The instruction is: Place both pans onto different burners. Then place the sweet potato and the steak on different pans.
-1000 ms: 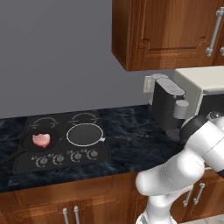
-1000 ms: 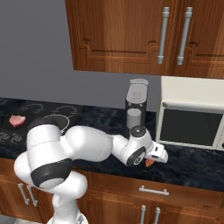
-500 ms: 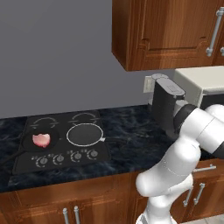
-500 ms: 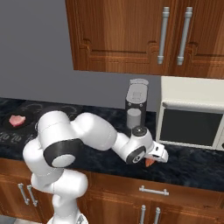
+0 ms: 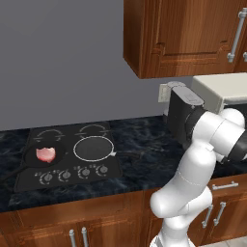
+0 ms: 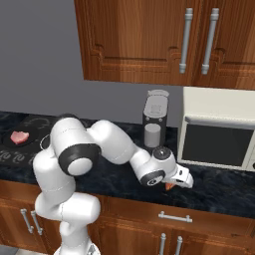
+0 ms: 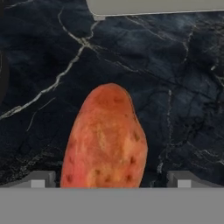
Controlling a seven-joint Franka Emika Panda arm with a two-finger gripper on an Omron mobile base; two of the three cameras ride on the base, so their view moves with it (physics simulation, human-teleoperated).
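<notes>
Left base view: the steak (image 5: 46, 154) lies in the black pan (image 5: 41, 157) on the front-left burner; the silver-rimmed pan (image 5: 93, 148) sits on the burner beside it. Right base view: the gripper (image 6: 175, 182) hangs low over the dark desk (image 6: 219, 189) before the microwave (image 6: 217, 134). Hand view: the fingers (image 7: 40, 179) stand wide apart, the sweet potato (image 7: 105, 140) lying on the desk between them.

The worktop (image 7: 175, 74) is dark, polished stone with pale veins. The sweet potato (image 7: 105, 140) has matt, rough orange skin, pitted with dark spots. The cabinets (image 6: 144, 40) are glossy reddish wood with brushed metal handles. The cooktop (image 5: 72, 159) is smooth black glass; the steak (image 5: 46, 154) looks moist pink.
</notes>
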